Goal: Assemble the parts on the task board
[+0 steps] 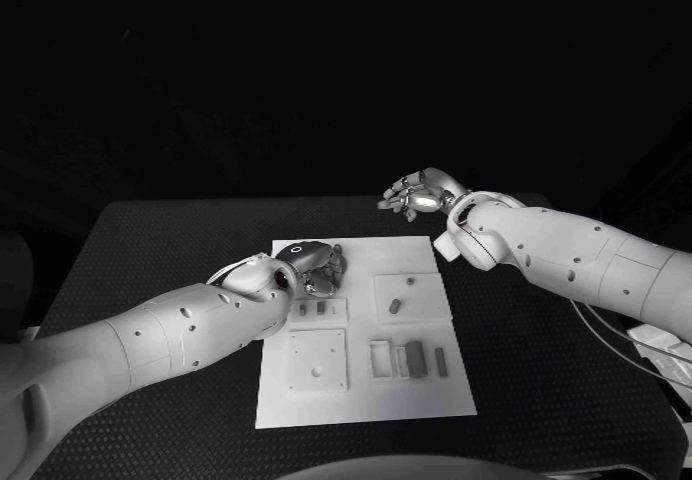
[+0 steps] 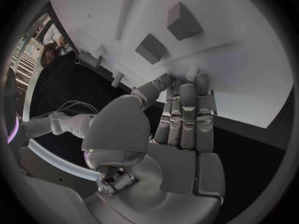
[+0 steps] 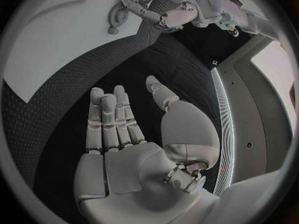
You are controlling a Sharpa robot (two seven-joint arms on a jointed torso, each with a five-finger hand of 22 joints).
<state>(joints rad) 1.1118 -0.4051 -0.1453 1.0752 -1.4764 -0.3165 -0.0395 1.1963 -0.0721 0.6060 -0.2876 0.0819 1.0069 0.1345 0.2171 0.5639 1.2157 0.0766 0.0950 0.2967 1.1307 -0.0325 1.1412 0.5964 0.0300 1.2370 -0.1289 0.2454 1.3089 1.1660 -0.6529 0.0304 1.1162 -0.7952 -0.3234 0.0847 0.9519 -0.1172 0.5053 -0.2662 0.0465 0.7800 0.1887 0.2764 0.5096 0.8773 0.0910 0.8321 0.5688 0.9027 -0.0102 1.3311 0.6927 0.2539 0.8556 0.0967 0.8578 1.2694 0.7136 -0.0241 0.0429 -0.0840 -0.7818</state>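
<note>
left hand (image 1: 310, 268): fingers together, down on the task board (image 1: 364, 405)'s far left, grasp unclear
right hand (image 1: 415, 195): fingers apart, empty
progress: early, parts (image 1: 415, 358) lie loose

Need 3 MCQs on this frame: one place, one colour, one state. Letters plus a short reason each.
1. Where is the left hand?
A. over the task board's far left part
B. off the table
C. beside the right hand

2. What colour is the task board?
A. black
B. white
C. striped

3. What state is the right hand in?
A. holding a part
B. pressing the board
C. open, holding nothing

Answers:
A: the head view shows it over the board's far left area.
B: the plate is white against the black table.
C: the right wrist view shows its fingers extended and its palm bare.
</note>
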